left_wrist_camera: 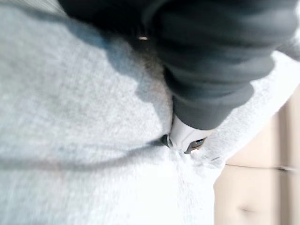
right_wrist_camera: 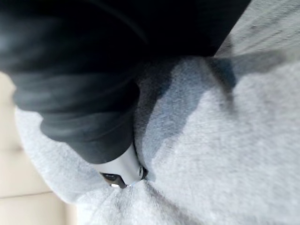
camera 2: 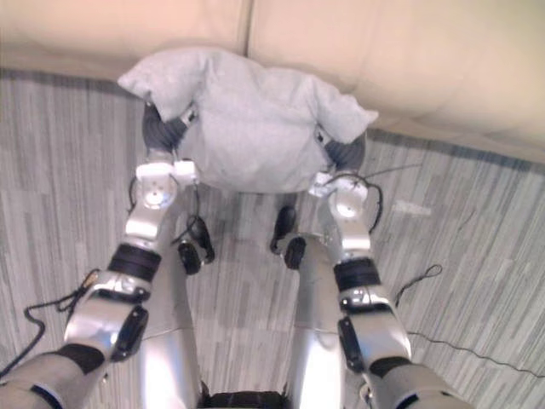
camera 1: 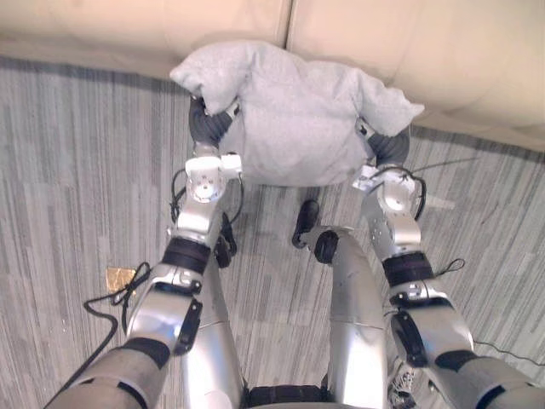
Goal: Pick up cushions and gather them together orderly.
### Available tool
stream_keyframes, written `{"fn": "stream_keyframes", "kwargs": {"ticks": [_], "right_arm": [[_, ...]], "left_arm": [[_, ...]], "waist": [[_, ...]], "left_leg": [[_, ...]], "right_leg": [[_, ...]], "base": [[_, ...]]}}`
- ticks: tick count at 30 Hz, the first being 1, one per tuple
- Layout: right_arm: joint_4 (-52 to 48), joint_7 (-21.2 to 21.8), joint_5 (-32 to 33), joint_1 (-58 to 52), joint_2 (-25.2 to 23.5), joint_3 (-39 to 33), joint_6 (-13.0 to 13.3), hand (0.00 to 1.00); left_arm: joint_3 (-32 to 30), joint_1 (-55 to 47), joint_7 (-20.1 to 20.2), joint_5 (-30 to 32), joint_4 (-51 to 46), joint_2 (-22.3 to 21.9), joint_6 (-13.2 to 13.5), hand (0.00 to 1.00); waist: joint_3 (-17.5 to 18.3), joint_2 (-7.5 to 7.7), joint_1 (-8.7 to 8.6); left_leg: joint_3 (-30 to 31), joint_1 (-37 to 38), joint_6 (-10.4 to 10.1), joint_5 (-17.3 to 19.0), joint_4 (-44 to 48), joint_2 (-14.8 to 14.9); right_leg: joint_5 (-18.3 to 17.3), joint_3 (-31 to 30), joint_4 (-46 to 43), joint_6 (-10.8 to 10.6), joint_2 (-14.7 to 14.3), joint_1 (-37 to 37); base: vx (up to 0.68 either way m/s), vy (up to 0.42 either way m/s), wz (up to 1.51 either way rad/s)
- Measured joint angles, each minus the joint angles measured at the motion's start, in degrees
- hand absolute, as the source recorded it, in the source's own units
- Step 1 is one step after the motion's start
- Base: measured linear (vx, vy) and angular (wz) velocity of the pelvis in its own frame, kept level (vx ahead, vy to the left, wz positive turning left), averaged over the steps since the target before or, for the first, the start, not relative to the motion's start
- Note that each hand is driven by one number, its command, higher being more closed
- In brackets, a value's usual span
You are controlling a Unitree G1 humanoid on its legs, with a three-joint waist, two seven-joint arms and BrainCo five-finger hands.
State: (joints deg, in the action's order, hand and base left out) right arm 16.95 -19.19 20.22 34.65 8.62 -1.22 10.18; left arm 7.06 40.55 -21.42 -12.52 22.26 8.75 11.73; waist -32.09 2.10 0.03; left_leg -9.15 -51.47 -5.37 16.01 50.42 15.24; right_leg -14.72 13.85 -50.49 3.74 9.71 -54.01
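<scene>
A light grey cushion (camera 1: 298, 111) hangs between my two hands in front of the sofa, clear of the floor. My left hand (camera 1: 209, 123) grips its left side and my right hand (camera 1: 387, 145) its right side, and the cushion's upper corners flop over both dark wrist covers. In the left wrist view my thumb (left_wrist_camera: 185, 138) digs into the grey cloth (left_wrist_camera: 70, 140), which creases around it. The right wrist view shows the same: the thumb (right_wrist_camera: 119, 171) is sunk into the cushion (right_wrist_camera: 225, 154). The other fingers of both hands are hidden behind the cloth.
A beige sofa (camera 1: 409, 51) runs across the far side, with a seam between two of its sections just above the cushion. Grey striped carpet (camera 1: 77, 170) covers the floor. A small yellowish scrap (camera 1: 119, 277) lies on the carpet at lower left.
</scene>
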Motion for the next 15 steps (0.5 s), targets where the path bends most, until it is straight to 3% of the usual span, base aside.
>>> {"fn": "stream_keyframes", "kwargs": {"ticks": [5,7,10,15], "right_arm": [[-13.16,-1.44,-2.92,-14.70,-2.12,0.43,2.83,1.00],[-20.13,-1.50,-6.86,-23.89,-3.00,2.52,3.37,1.00],[-20.85,-1.12,-8.49,-32.03,-3.67,4.27,4.05,1.00],[-18.07,0.89,-9.40,-37.81,-3.18,4.26,4.03,1.00]], "left_arm": [[3.78,-14.02,-1.02,0.02,-8.40,-5.78,1.83,1.00],[5.66,-22.00,-1.02,0.00,-12.90,-6.48,2.56,1.00],[8.06,-29.14,-0.96,0.00,-14.29,-6.32,3.16,1.00],[11.59,-34.98,-0.77,0.01,-14.55,-4.95,3.59,1.00]], "waist": [[4.92,-1.20,0.01],[6.53,-1.29,0.19],[11.97,-1.44,-0.09],[15.99,-2.66,-1.06]], "left_leg": [[-2.09,13.38,-0.16,-1.01,-8.33,-1.47],[-3.63,23.04,-0.51,-2.10,-14.86,-2.64],[-4.50,30.15,-0.87,-4.08,-22.70,-4.26],[-5.85,39.71,-1.05,-7.05,-32.92,-6.17]], "right_leg": [[0.75,0.03,7.17,-1.22,-0.20,12.48],[1.37,-0.15,12.37,-2.26,-0.41,21.07],[2.21,-0.22,17.95,-3.38,-0.75,27.08],[4.11,-0.38,25.05,-3.95,-1.72,34.75]], "base": [[0.07,0.032,0.00],[0.16,0.028,-0.04],[0.18,0.002,-0.01],[0.16,0.019,-0.06]]}}
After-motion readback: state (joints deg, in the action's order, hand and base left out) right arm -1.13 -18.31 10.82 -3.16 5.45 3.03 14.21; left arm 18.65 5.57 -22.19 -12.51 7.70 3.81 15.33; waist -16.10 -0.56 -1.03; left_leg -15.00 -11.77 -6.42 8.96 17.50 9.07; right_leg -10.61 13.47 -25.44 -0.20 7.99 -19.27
